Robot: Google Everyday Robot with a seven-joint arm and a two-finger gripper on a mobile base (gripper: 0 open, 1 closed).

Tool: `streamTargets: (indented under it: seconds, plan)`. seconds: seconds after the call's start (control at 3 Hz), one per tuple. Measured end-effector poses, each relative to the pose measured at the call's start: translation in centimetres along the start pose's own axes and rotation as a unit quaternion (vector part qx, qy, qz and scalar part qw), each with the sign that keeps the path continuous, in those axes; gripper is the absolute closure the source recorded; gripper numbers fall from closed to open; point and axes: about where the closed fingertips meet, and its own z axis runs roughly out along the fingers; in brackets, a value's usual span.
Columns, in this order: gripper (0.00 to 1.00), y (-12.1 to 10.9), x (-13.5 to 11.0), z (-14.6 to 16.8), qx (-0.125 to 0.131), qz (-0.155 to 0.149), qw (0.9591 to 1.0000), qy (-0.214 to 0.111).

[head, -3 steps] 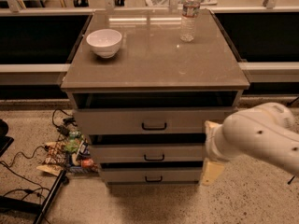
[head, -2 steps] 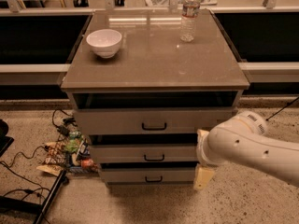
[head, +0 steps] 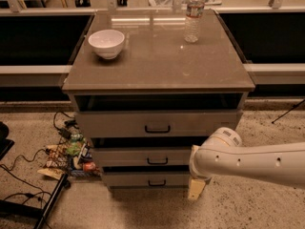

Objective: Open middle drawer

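Down by the right front corner of the grey-brown cabinet [head: 157, 66], the gripper [head: 197, 188] hangs beside the lowest drawer [head: 138, 179]; it is spread fully open. The middle drawer [head: 136, 156], 2nd of 3, shows its black pull handle [head: 157, 161] apart from the gripper.

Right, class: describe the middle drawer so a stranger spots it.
Find the grey-brown cabinet with three drawers. The middle drawer is second down; the gripper hangs low, right of it. Its front is shallower than the top drawer, wider than the lowest drawer.
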Motion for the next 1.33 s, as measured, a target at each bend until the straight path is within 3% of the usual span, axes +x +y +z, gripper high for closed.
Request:
streamTargets:
  seconds: [0.67,1.0,1.33]
  plan:
    - [0.00,-0.8,0.1,8.4,-0.019,0.034,0.9990,-0.023]
    - [0.00,-2.1,-0.3,10.4,-0.016,0.045,0.9981,-0.038]
    - [0.00,-4.5,-0.4,9.7,0.010,0.039,0.9983,-0.043]
